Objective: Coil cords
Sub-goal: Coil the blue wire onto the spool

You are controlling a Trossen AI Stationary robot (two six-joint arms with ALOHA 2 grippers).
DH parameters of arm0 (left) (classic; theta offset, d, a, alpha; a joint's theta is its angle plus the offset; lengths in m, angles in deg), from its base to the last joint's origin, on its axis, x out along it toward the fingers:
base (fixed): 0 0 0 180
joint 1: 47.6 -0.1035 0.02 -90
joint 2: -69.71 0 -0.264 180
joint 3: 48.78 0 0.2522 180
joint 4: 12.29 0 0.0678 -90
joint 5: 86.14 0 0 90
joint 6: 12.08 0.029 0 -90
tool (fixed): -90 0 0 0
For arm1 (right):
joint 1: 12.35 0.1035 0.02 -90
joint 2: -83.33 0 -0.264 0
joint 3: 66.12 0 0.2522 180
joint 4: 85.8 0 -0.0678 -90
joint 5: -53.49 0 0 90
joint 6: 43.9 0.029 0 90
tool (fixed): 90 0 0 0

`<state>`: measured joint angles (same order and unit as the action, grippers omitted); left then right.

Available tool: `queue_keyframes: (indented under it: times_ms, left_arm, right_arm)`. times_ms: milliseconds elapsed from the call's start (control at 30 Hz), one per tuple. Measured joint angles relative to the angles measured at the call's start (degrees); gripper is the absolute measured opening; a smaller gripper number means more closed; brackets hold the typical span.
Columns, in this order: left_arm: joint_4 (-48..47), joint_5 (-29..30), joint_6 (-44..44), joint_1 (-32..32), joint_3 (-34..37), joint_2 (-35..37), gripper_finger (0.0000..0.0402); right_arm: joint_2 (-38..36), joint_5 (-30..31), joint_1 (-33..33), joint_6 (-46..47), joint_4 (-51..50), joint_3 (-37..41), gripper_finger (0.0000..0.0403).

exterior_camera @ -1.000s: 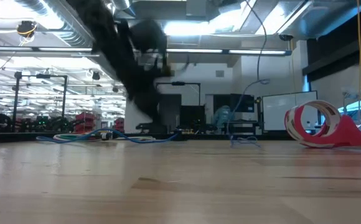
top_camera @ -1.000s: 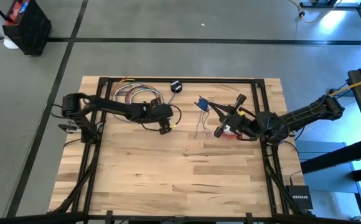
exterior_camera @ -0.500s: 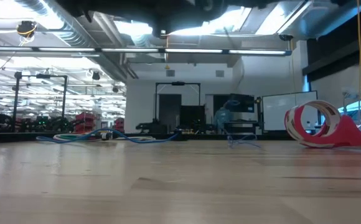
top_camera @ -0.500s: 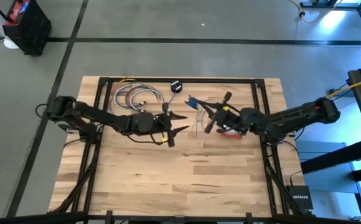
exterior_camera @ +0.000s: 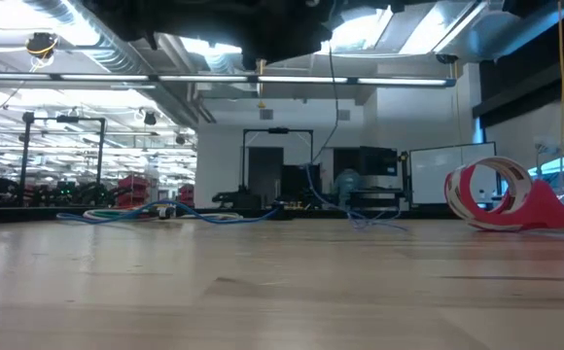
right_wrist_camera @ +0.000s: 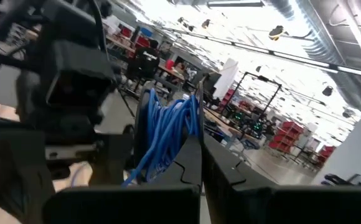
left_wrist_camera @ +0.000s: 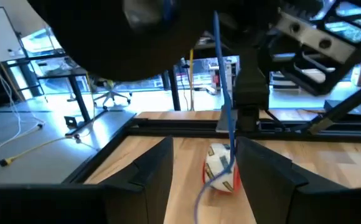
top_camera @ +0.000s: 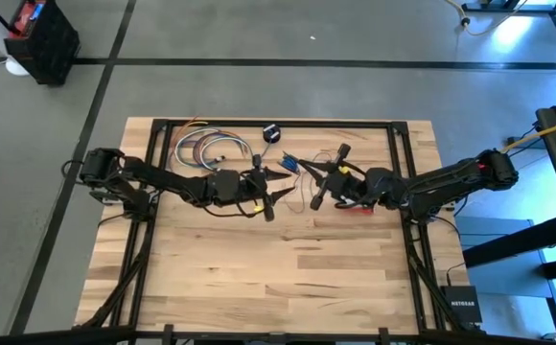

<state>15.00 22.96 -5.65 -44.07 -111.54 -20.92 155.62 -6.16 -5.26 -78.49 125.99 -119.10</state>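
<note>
Bluish-purple cord [right_wrist_camera: 168,134], thin and bunched in loops, is pinched by the right gripper [top_camera: 294,165]; its far end is hidden. Beside it, the left gripper [top_camera: 280,189] is spread.

Grey concrete floor [top_camera: 259,86] with dark lines; bright ceiling lights [exterior_camera: 301,44].

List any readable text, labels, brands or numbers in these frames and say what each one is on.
"NETGEAR": white lettering on the small black box at the table's right edge, high view; small, so the reading is tentative.
The red-and-white cord bundle has a white label, too blurred to read.
The red tape roll shows no legible print.
Whiteboard in the room behind: nothing readable.
No other text can be made out.
</note>
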Motion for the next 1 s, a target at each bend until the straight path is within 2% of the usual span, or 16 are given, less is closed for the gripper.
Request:
queue_keyframes:
  times_ms: [200, 567, 767, 900, 1000]
  left_arm:
    - [1.5, -0.4, 1.0, 0.1, 0.0, -1.2, 0.0149]
    - [3.3, -0.5, 4.3, -0.8, -0.1, -1.8, 0.0008]
    - [3.6, -0.6, 3.2, -3.4, -0.1, -2.5, 0.0004]
    - [1.2, 0.0, 3.8, -4.0, -0.1, -2.3, 0.0005]
    - [-2.3, 4.6, 6.7, -3.7, -0.1, -1.0, 0.0003]
  right_arm:
    - [0.0, -1.1, 0.0, 0.7, 0.4, 0.0, 0.0002]
    - [0.0, -3.2, 0.0, 3.1, 1.0, 0.0, 0.0003]
    - [0.0, -8.6, 0.0, 6.2, 0.7, 0.0, 0.0003]
    - [0.0, -6.6, 0.0, 5.6, 0.4, 0.1, 0.0003]
    - [-0.1, -4.7, 0.0, 3.4, -1.3, 0.1, 0.0003]
